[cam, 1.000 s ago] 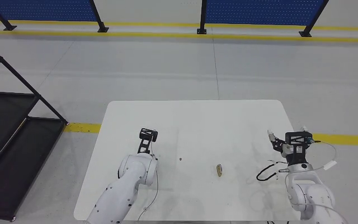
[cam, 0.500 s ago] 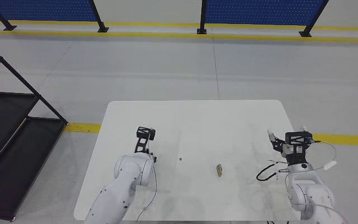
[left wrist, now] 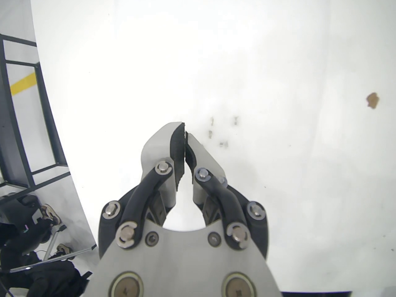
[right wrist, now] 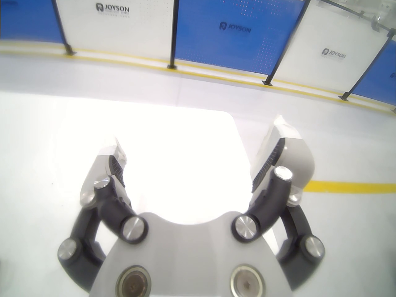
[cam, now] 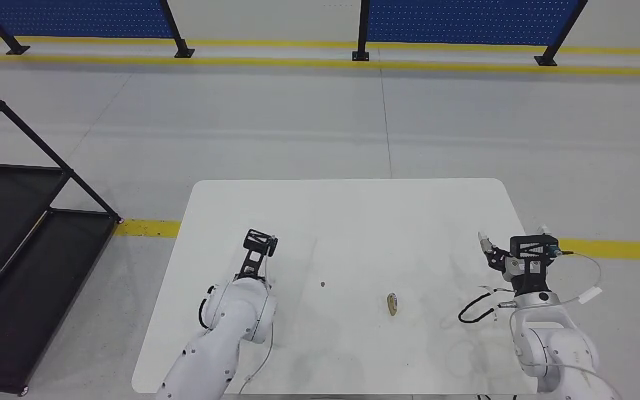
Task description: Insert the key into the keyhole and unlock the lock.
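Note:
A small brass-coloured lock (cam: 393, 303) lies on the white table (cam: 420, 215), right of centre near the front. A tiny dark item (cam: 322, 285), too small to identify, lies left of it. In the left wrist view a small brown object (left wrist: 372, 100) lies on the table well off to one side of the fingers. My left gripper (cam: 262, 240) (left wrist: 185, 131) hovers over the left part of the table, shut with nothing between its pads. My right gripper (cam: 490, 250) (right wrist: 198, 137) is at the table's right edge, open and empty, far from the lock.
A black metal rack (cam: 40, 240) stands on the floor left of the table. A loose black cable (cam: 480, 305) lies by the right arm. Blue and white barriers (right wrist: 235, 29) line the far floor. Some faint marks (left wrist: 222, 131) dot the table near the left fingers.
The left arm has shifted a little to the left and toward the front, its gripper staying shut. The right arm, the lock and the tiny item have not moved.

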Robot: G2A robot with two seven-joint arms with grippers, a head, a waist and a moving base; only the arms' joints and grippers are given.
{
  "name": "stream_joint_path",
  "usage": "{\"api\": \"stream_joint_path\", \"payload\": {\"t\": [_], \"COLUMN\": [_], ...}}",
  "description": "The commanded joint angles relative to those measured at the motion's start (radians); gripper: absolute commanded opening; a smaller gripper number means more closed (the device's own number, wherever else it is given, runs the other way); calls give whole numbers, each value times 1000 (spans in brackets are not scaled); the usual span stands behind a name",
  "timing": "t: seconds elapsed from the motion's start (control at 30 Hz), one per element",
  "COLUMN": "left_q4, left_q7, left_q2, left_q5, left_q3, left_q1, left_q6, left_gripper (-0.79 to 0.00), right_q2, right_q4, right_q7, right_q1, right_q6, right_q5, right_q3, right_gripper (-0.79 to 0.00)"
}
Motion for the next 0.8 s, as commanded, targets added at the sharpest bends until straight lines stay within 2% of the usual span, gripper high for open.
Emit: {"api": "stream_joint_path", "payload": {"t": [0.0, 0.17, 0.37, 0.77], "left_q4": [-1, -12, -9, 8], "left_q7": [-2, -26, -47, 4], "left_q2": [0, -7, -17, -7], "left_q5": [24, -41, -287, -568], "left_q3": [7, -13, -94, -254], "left_q1": [8, 2, -20, -4], "left_q6": [-21, -9, 23, -68], "left_gripper": [-785, -785, -785, -785], "right_q2": [0, 0, 0, 0], "right_q4": [0, 0, 0, 0], "right_q7": [0, 0, 0, 0], "right_q1": [0, 0, 0, 0], "right_q6": [0, 0, 0, 0], "right_q5": [0, 0, 0, 0], "right_q3": [0, 0, 0, 0], "right_gripper": [0, 0, 0, 0]}}
